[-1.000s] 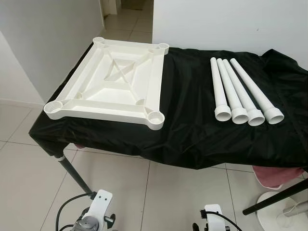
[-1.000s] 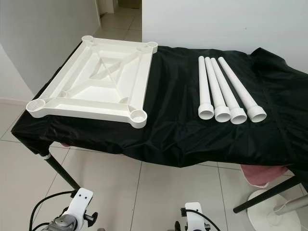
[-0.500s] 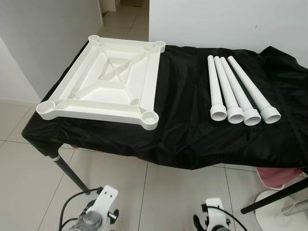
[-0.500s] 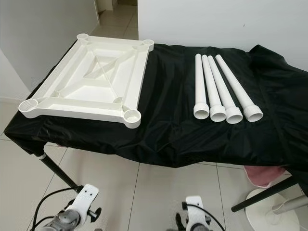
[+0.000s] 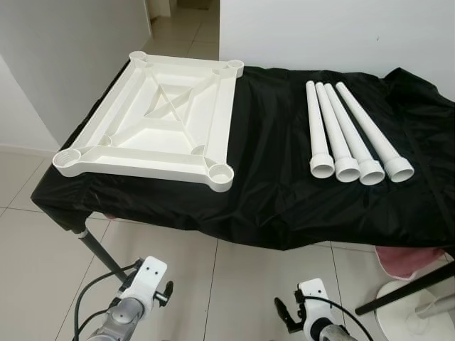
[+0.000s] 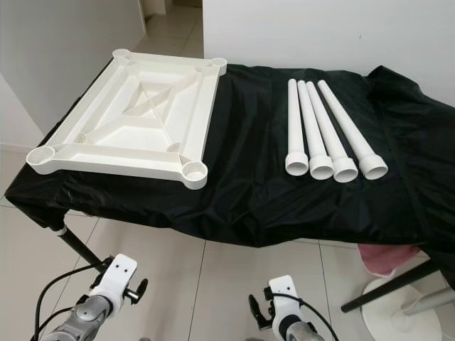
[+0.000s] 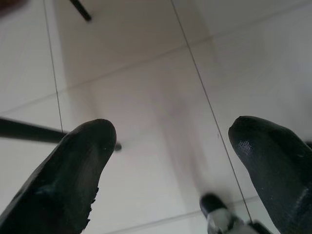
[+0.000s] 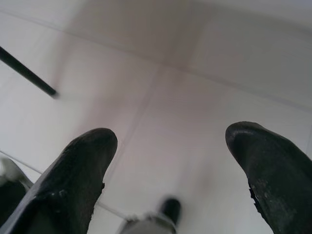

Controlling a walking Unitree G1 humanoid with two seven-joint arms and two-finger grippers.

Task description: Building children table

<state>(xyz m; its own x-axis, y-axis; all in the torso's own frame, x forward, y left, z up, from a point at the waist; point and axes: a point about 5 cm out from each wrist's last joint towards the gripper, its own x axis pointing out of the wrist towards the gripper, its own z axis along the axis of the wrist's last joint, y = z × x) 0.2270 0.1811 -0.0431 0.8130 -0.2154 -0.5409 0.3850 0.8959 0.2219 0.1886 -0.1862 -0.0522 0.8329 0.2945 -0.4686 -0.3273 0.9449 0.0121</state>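
Note:
A white plastic children's tabletop [image 5: 153, 121] lies upside down on the left half of a black-draped table [image 5: 270, 170], with a round socket at each corner. Several white tube legs [image 5: 352, 135] lie side by side on the right half, wide ends toward me. Both arms hang low in front of the table over the tiled floor: the left wrist [image 5: 144, 283] and the right wrist [image 5: 311, 312]. My left gripper [image 7: 170, 165] is open with only floor between its fingers. My right gripper [image 8: 170, 168] is open too, holding nothing.
A black table leg [image 5: 99, 249] slants down at the front left. Under the right end sit a pink cloth [image 5: 409, 259] and a white round stand base [image 5: 412, 316]. A white wall [image 5: 64, 64] closes the left side; tiled floor [image 5: 213, 284] lies before the table.
The camera has shifted a little, so the table sits slightly higher and further left in view. Both wrists have come up higher at the bottom edge.

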